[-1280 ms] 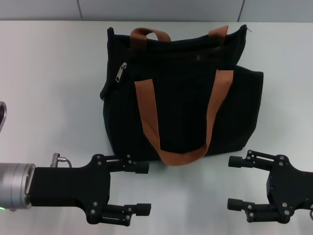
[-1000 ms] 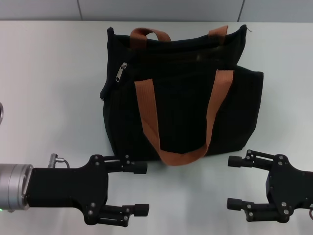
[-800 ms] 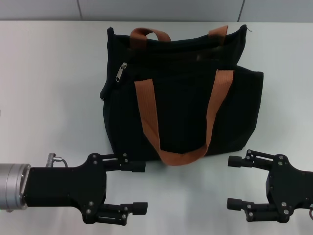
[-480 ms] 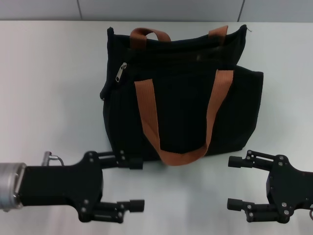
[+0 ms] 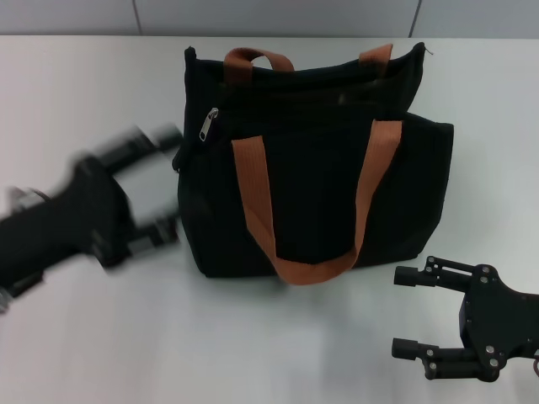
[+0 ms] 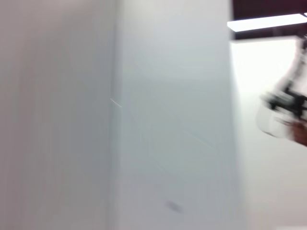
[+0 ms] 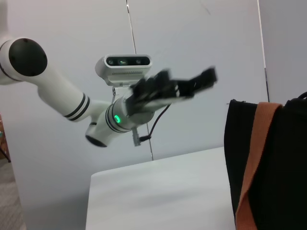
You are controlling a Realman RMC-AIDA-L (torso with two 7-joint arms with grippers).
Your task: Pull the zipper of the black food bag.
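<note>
The black food bag (image 5: 312, 168) lies on the white table (image 5: 76, 84) with two rust-brown strap handles (image 5: 253, 194). The silver zipper pull (image 5: 207, 124) hangs at the bag's upper left corner. My left gripper (image 5: 158, 187) is open, blurred in motion, just left of the bag's left edge and below the zipper pull, not touching it. It also shows in the right wrist view (image 7: 189, 81), raised in the air. My right gripper (image 5: 402, 311) is open and empty near the table's front, below the bag's right corner. The left wrist view shows blurred grey panels and a ceiling light.
A grey wall (image 5: 278, 17) runs behind the table's far edge. In the right wrist view the bag's side (image 7: 288, 182) and one strap (image 7: 249, 182) fill the near corner, with my left arm and its wrist camera (image 7: 123, 67) behind.
My left gripper has swung fast from the table's front edge up and leftward to beside the bag's left edge. The right gripper, bag and zipper pull have not moved.
</note>
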